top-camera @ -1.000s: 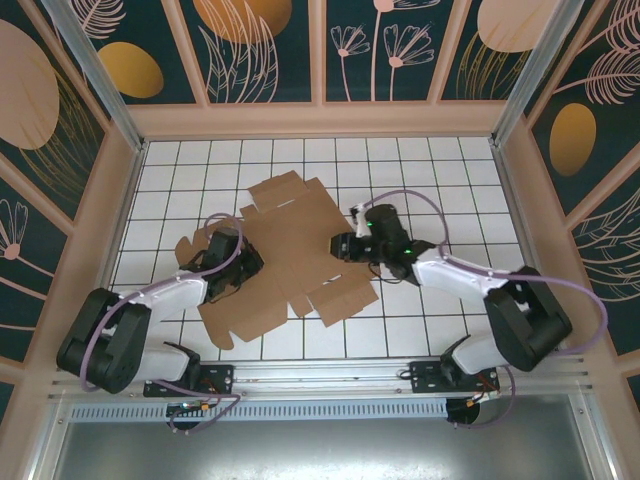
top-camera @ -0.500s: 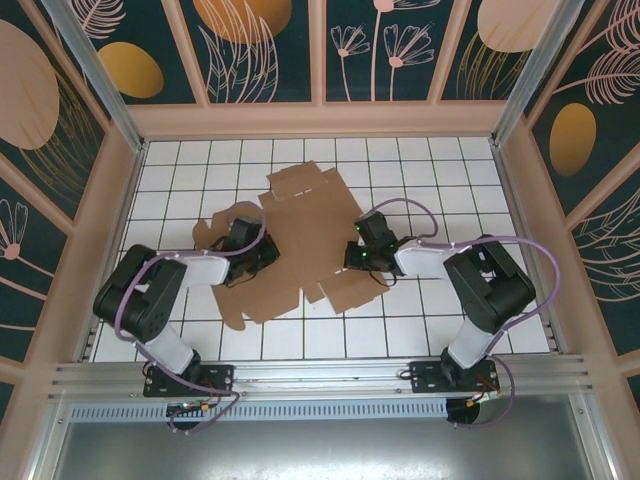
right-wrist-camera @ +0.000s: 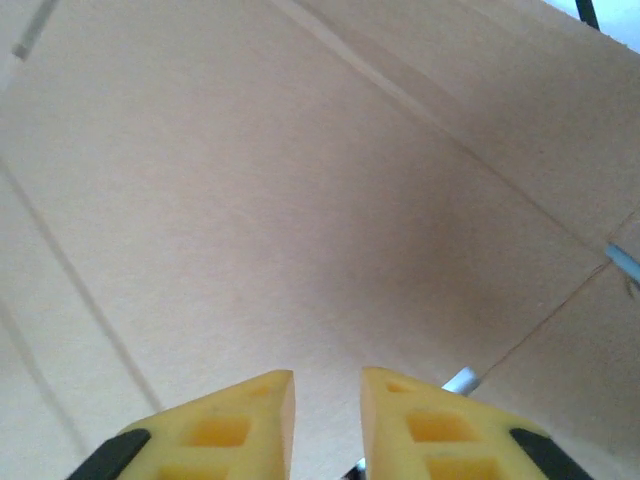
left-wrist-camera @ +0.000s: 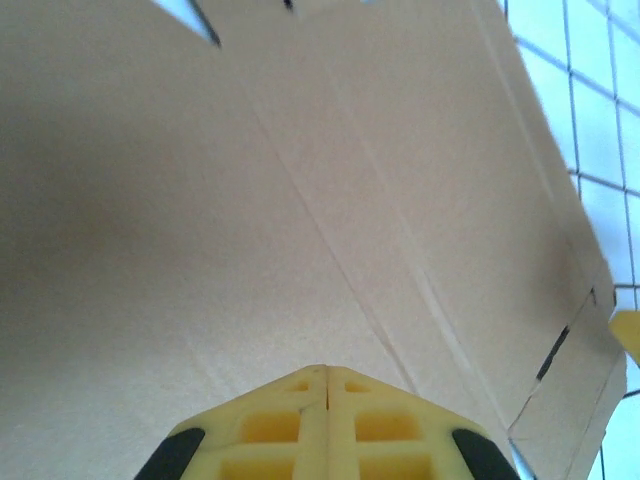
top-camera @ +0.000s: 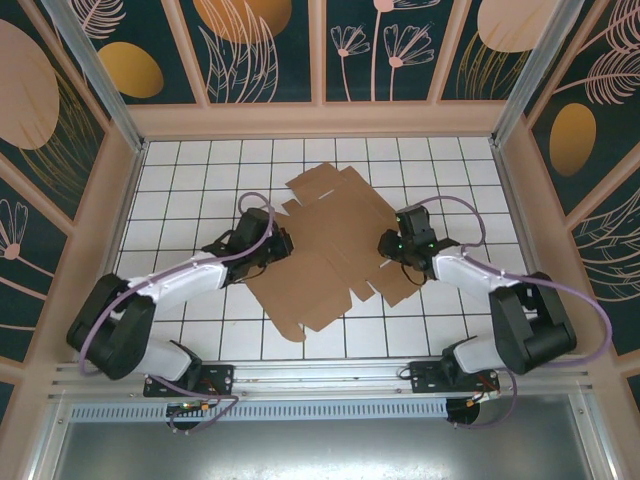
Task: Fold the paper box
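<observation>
paper box (top-camera: 330,250) lies flat and unfolded on the table (top-camera: 200,170) between the arms — we judge folding barely begun. left gripper (left-wrist-camera: 327,372) fingers pressed together at its left edge; right gripper (right-wrist-camera: 327,378) fingers slightly apart, holding nothing, at its right edge. next: catch a side flap, lift along its crease. tip contact with cardboard — cannot tell.

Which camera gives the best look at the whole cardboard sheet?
The top external view: there the paper box lies spread out on the tiled table, with nearly its whole outline of flaps and tabs in sight. The two wrist views sit very close to it and give stretches of brown board with crease lines, not the outline.
</observation>
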Tool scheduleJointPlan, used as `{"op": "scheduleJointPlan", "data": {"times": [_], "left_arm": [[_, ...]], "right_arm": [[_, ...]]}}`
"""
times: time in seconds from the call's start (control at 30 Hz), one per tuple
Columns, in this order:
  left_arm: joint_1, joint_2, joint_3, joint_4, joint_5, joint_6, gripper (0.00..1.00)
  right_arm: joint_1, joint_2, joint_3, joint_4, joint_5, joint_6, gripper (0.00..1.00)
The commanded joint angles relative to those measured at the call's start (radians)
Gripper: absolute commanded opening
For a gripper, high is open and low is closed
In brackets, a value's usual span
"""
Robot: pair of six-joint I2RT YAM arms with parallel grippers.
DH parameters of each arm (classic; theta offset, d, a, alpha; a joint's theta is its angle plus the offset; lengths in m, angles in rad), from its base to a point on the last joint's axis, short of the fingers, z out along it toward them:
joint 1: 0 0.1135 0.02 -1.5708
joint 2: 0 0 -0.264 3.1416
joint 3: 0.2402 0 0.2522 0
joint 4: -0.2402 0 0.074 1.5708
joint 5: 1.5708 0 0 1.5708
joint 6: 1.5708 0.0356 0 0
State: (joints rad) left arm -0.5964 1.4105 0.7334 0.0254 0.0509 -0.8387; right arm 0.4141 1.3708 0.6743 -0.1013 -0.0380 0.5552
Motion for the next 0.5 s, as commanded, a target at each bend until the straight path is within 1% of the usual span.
{"op": "scheduleJointPlan", "data": {"times": [0.0,0.07,0.1,0.13,0.23,0.33,0.47], "left_arm": [[0.005,-0.011,-0.035,-0.089,-0.092,0.006,0.00],[0.006,0.019,-0.035,-0.094,-0.072,0.002,0.00],[0.007,0.037,-0.035,-0.091,-0.050,-0.002,0.00],[0.006,0.054,-0.039,-0.085,-0.033,-0.007,0.00],[0.007,0.092,-0.064,-0.047,-0.004,-0.034,0.00],[0.007,0.132,-0.084,-0.004,0.022,-0.061,0.00],[0.008,0.174,-0.080,0.010,0.027,-0.073,0.00]], "right_arm": [[0.005,-0.049,0.008,-0.086,-0.060,0.006,0.30],[0.003,-0.068,-0.019,-0.080,-0.140,0.016,0.35],[0.003,-0.072,-0.028,-0.084,-0.187,0.018,0.36],[0.005,-0.073,-0.031,-0.104,-0.202,0.021,0.36],[0.005,-0.086,-0.074,-0.126,-0.191,0.029,0.36],[0.006,-0.083,-0.124,-0.102,-0.175,0.048,0.35],[0.038,-0.012,-0.162,-0.053,-0.186,0.057,0.35]]}}
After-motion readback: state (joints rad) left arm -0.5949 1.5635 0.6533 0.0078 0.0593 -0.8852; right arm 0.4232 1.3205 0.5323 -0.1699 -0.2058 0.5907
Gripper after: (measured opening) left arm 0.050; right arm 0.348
